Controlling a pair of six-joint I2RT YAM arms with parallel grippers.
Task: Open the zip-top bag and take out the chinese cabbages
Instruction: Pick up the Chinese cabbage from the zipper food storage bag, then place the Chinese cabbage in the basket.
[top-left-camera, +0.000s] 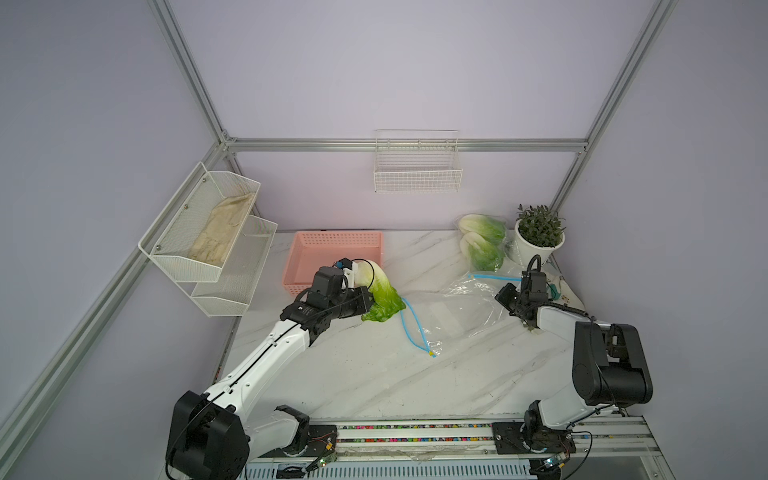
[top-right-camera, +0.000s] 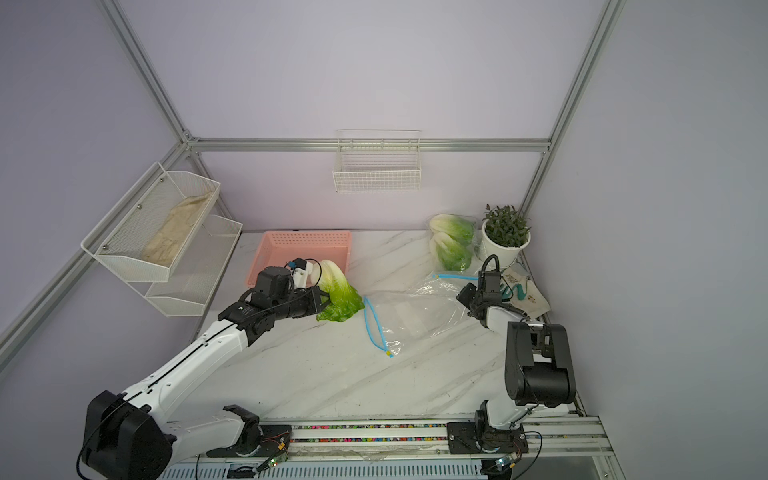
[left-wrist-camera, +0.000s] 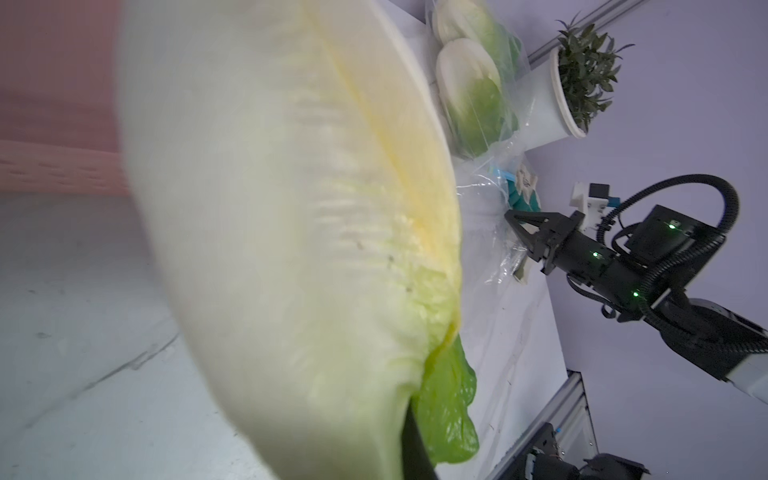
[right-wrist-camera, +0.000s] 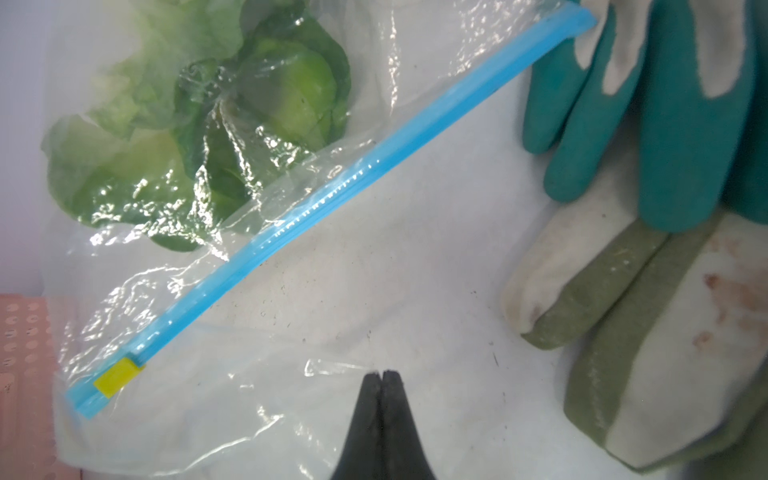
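My left gripper (top-left-camera: 369, 301) is shut on a chinese cabbage (top-left-camera: 384, 295), white stem pointing at the pink basket (top-left-camera: 332, 249) and green leaves hanging toward the table. It fills the left wrist view (left-wrist-camera: 291, 228), where one dark finger (left-wrist-camera: 415, 453) shows. An open, empty zip-top bag (top-left-camera: 453, 316) lies mid-table, its blue zip (top-left-camera: 411, 324) gaping. My right gripper (top-left-camera: 498, 296) is shut at that bag's far edge (right-wrist-camera: 382, 372), apparently pinching the plastic. Two more cabbages (top-left-camera: 482, 241) lie at the back right inside a second bag with a closed zip (right-wrist-camera: 332, 187).
A potted plant (top-left-camera: 538, 237) stands in the back right corner, with work gloves (right-wrist-camera: 665, 145) lying beside my right gripper. A white mesh shelf (top-left-camera: 208, 232) hangs on the left wall and a wire basket (top-left-camera: 417, 174) on the back wall.
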